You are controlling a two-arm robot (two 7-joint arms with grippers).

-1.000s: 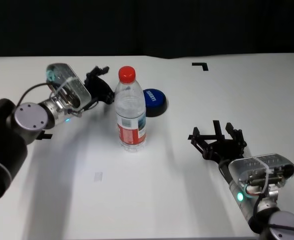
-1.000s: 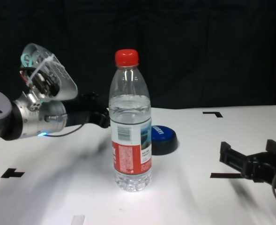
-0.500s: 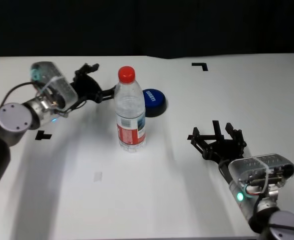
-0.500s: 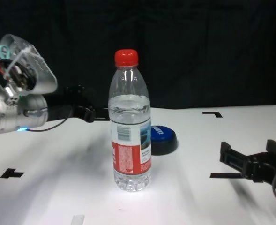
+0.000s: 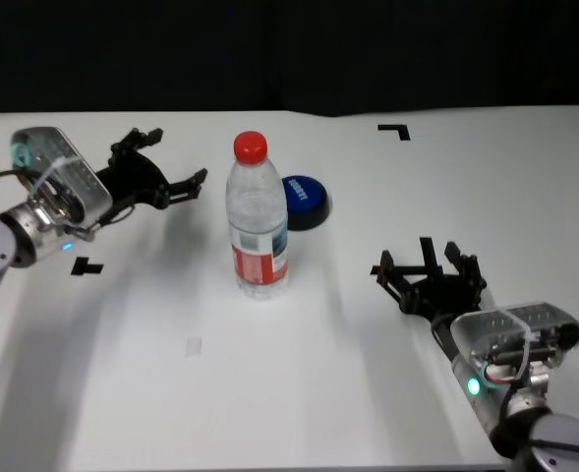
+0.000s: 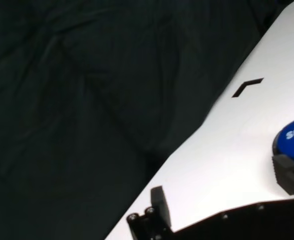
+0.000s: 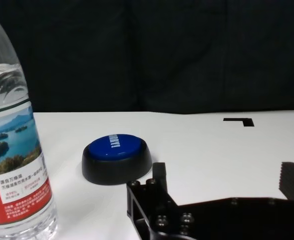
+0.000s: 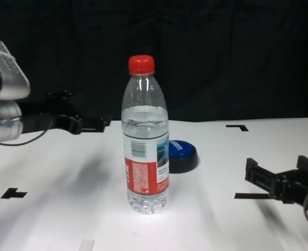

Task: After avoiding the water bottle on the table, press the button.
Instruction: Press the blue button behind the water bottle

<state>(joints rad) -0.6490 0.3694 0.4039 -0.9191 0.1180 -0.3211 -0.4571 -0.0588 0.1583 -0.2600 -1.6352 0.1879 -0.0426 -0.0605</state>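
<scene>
The water bottle point(image 5: 258, 218) is shown upright near the middle of the table point(image 5: 299, 393), with the button point(image 5: 304, 201) set just behind it and to its right. The left gripper point(image 5: 166, 177) is held above the table to the left of the bottle, fingers spread and empty. The right gripper point(image 5: 429, 270) is parked low at the right, its fingers likewise spread.

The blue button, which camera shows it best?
The right wrist view: the button sits whole, lettering and black base showing. The head view has it small behind the water bottle; the chest view hides part; the left wrist view clips it.
</scene>
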